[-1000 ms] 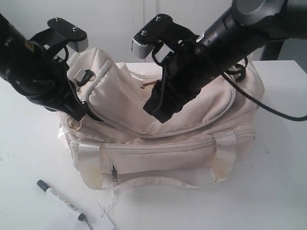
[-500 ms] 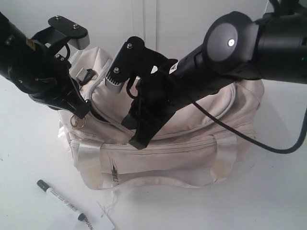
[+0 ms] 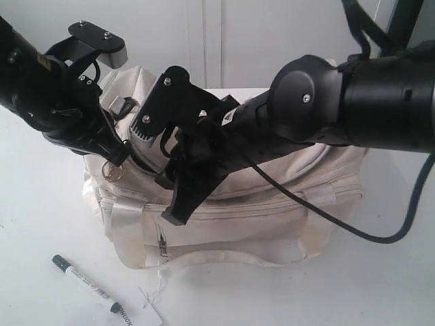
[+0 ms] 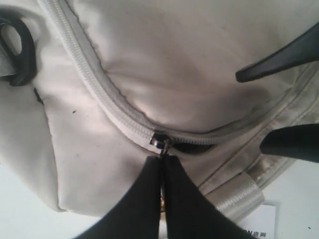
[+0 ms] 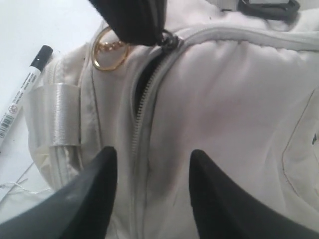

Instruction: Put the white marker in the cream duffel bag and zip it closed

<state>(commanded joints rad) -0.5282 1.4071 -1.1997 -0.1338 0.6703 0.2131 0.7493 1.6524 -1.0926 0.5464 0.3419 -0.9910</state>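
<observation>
Cream duffel bag (image 3: pixel 272 217) sat on counter (image 3: pixel 387 272): soft fabric, shiny straps, curved top zipper partly parted. Right tool (image 5: pixel 152 159) hung over it, jaws spread wide, empty. Left tool (image 4: pixel 162 167) pinched zipper pull (image 4: pixel 160 143). White marker (image 3: pixel 86 283), dark-capped, lay on counter in front of bag, apart from both tools.

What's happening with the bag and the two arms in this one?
The left gripper is shut on the zipper pull at one end of the cream duffel bag, where a short stretch of the zipper gapes open. The right gripper hangs open just above that gap, holding nothing. The white marker lies on the table in front of the bag, not yet picked up.
</observation>
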